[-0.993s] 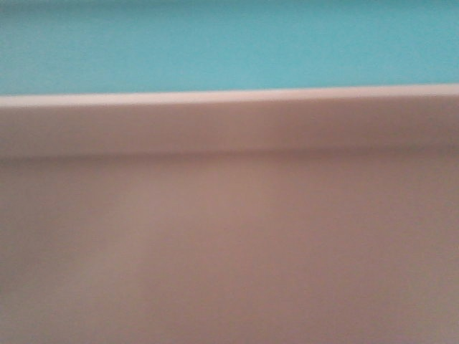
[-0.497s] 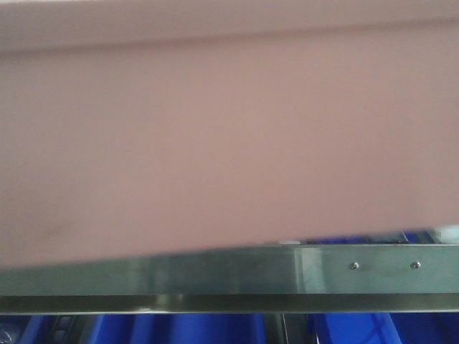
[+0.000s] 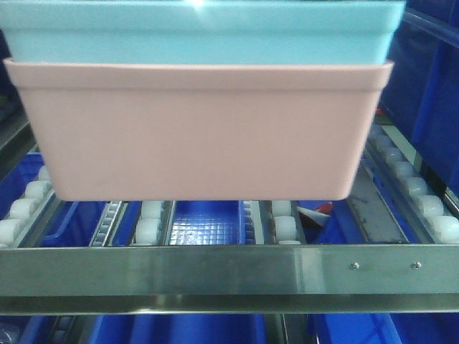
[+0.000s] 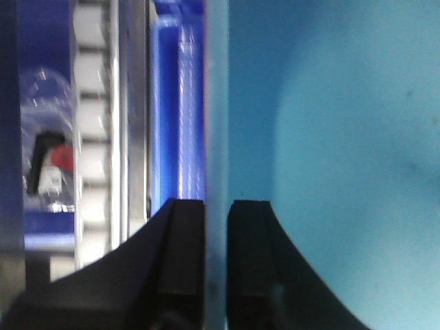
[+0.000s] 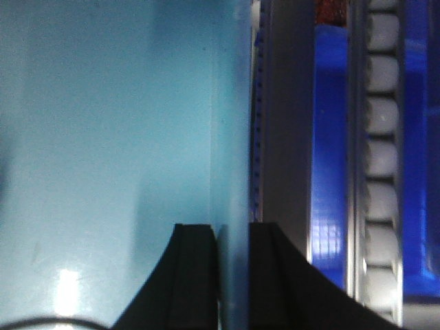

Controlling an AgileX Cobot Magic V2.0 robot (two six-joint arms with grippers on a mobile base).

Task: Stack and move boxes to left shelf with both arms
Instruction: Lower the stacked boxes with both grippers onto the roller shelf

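Observation:
The two boxes are stacked, the light blue box point(image 3: 201, 32) nested inside the salmon pink box point(image 3: 193, 136). They sit level over the left shelf's roller rails point(image 3: 283, 228), just behind its flat steel front bar point(image 3: 215, 269). Whether the pink bottom touches the rollers I cannot tell. My left gripper point(image 4: 216, 206) is shut on the blue box's left wall point(image 4: 217, 103), one finger inside and one outside. On the opposite wall point(image 5: 234, 124) my right gripper point(image 5: 234, 230) is shut the same way. The blue box point(image 5: 103, 124) holds nothing.
Dark blue crates point(image 3: 208, 222) lie under the rollers, and another point(image 3: 437, 93) stands at the right. A red and white item point(image 3: 323, 210) sits below the rails. White rollers point(image 4: 93, 124) run past the left hand, and more rollers point(image 5: 381, 137) past the right.
The stack filled the front view up close before. It has moved away from the camera, over the steel bar, and now sits above the roller rails.

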